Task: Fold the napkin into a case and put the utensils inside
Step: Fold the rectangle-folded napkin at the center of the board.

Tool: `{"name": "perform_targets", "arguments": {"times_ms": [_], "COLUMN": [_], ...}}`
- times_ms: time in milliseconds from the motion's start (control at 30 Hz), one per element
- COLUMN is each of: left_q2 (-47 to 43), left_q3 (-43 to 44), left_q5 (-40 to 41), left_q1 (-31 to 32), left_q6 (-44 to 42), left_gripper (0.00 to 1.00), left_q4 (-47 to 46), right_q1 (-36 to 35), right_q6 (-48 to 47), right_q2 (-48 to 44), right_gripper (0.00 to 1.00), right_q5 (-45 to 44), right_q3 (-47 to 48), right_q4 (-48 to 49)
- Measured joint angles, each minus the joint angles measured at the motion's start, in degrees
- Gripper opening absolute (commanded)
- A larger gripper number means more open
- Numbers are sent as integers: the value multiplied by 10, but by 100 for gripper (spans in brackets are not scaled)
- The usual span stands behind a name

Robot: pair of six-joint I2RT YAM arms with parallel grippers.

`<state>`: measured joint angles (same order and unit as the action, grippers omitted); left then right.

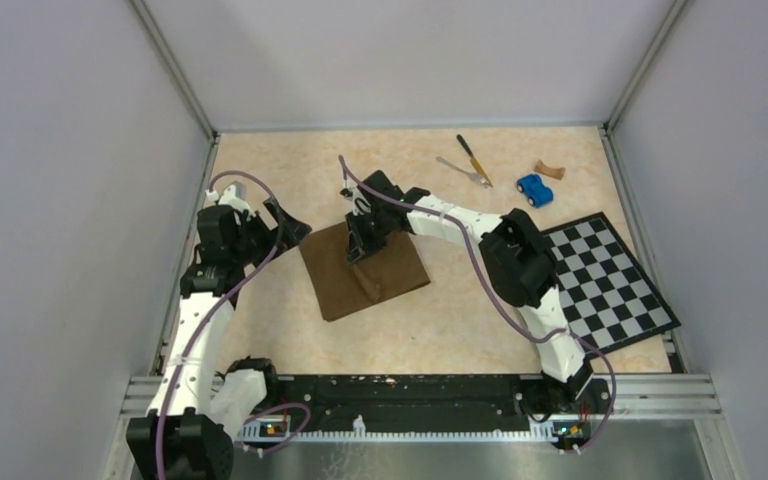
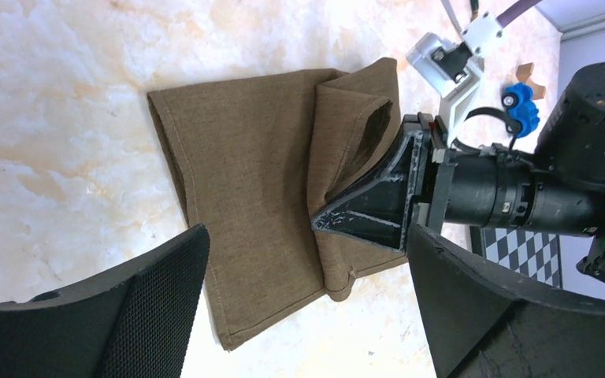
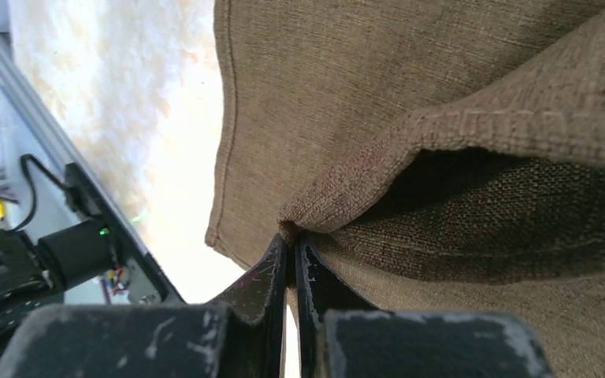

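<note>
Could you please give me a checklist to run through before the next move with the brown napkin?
1. Right gripper shut on a raised fold of the dark brown cloth napkin: ok.
2. How many cloth layers it pinches: cannot tell.
3. Left gripper open, holding nothing: ok.
4. Napkin formed into a narrow case: not ok; it is broad, with one flap lifted.
5. Yellow-handled knife and small silver fork lying apart from the napkin, at the far side: ok.
6. Blue toy car off the cloth: ok.

Lab robot cell: grey panel walls (image 1: 60,200), aluminium rail (image 1: 420,393), checkered board (image 1: 608,282).
</note>
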<state>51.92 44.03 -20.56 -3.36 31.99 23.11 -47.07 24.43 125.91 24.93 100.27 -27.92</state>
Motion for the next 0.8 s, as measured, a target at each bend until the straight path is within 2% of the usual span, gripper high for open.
{"name": "perform_targets", "arguments": {"times_ms": [200,400,567,800], "left_q2": [4,35,76,124], "left_q3": [-25,-60,-93,-135], "left_q5": [1,3,-2,-10], "left_q1": [0,-1,-1,-1], "left_q6": [4,13,26,42], "left_gripper": [99,98,82,82], "left_q4": [-1,-24,-42,-68], "right_q1": [-1,-3,-10,-17], "right_q6": [29,55,72,83], "right_q2": [7,9,14,35], "right_gripper": [0,0,0,0], "right_q5": [52,64,62,62], "right_q3": [0,6,25,45], "right_q4": [25,35,36,35]}}
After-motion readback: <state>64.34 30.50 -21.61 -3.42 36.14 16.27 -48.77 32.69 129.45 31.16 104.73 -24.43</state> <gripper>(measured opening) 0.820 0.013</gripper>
